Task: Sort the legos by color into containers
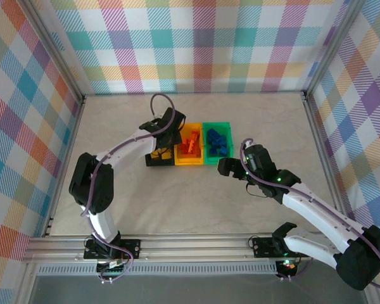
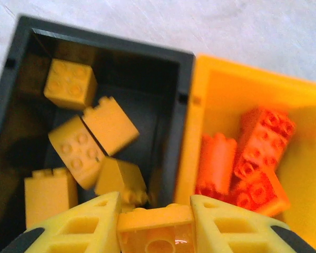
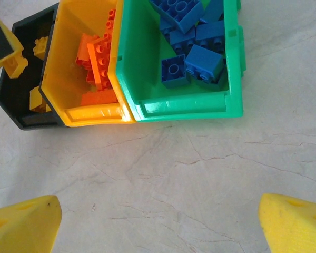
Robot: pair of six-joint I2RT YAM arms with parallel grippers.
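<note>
**Step in hand (judged): deposit of a yellow brick in the black bin.**

1. Condition. The left gripper [image 2: 155, 211] is clenched on one yellow brick [image 2: 155, 231] at the bottom centre of the left wrist view. The black bin [image 2: 184, 79] lies below it, with five loose yellow bricks [image 2: 89, 142] at left of frame.
2. Alignment. The held brick hangs close to the wall shared with the yellow-orange bin [image 2: 216, 84], which holds the orange bricks [image 2: 253, 153]. A shift toward the left of the frame before release is advisable. Otherwise the brick may strike that wall or tip into the wrong compartment.
3. Release. The drop should be kept low, over a bare patch of the black floor, so the brick does not bounce off the pile.
4. Other arm. The right gripper [image 3: 158, 226] stands released and empty above the bare table [image 3: 200, 174]. The green bin [image 3: 189, 108] with the blue bricks [image 3: 203, 60] lies in the upper half of its view. It is well apart from the drop and needs no adjustment.
</note>
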